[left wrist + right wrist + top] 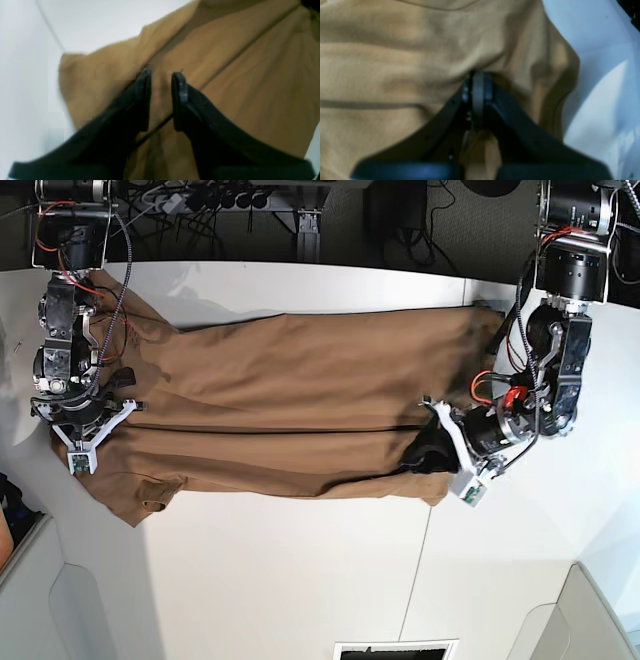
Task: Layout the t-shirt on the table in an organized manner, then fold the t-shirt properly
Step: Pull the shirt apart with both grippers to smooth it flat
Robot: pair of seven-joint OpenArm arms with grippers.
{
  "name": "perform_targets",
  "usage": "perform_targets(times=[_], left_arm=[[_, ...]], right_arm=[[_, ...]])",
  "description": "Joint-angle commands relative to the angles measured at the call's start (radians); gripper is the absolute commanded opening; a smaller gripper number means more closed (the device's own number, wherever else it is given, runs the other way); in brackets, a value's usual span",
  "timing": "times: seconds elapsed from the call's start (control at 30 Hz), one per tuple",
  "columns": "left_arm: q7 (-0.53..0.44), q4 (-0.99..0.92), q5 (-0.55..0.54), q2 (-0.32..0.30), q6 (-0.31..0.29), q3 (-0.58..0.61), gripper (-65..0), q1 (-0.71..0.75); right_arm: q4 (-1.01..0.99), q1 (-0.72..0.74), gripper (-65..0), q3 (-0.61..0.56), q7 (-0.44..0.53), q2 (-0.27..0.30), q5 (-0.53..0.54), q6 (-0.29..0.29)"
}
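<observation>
Left wrist view: the left hand [161, 73] shows two black, matte, curved fingers tapering to narrow tips that stand a little apart, a strip of cloth visible in the gap between them. Whether they pinch that cloth I cannot tell. Beneath lies the t-shirt [237, 75], tan, soft and plain, crossed by long straight creases. Its edge ends against the smooth white surface [25, 75].

Right wrist view: the right hand [478, 82] has its black fingers pressed together, with pale grey pads meeting at the tip. It is clamped on a fold of the tan t-shirt [395, 62], which bunches into soft ridges around the tip, and a bit of cloth hangs between the fingers lower down. The white surface [595, 100] shows at the right.

Base view: the t-shirt [300, 400] is stretched long across the white matte surface [300, 580], a dark fold line running along its length. The right hand [85, 435] sits at one end, the left hand [440, 445] at the other. No print or writing shows on the cloth.
</observation>
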Motion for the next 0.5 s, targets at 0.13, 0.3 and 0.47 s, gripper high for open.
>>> perform_targets(times=[0.13, 0.3, 0.47], left_arm=[[-0.051, 0.002, 0.117, 0.015, 0.053, 0.073, -50.2, -0.067], [-0.127, -0.092, 0.174, 0.015, 0.108, 0.085, -51.9, -0.067], [-0.155, -0.103, 0.174, 0.015, 0.108, 0.085, -62.3, -0.067]], right_arm=[[-0.001, 0.002, -65.0, 0.0, -0.059, -0.002, 0.005, 0.021], [-0.001, 0.005, -65.0, 0.0, -0.061, -0.002, 0.004, 0.021], [-0.001, 0.005, -65.0, 0.0, -0.05, -0.002, 0.005, 0.021]])
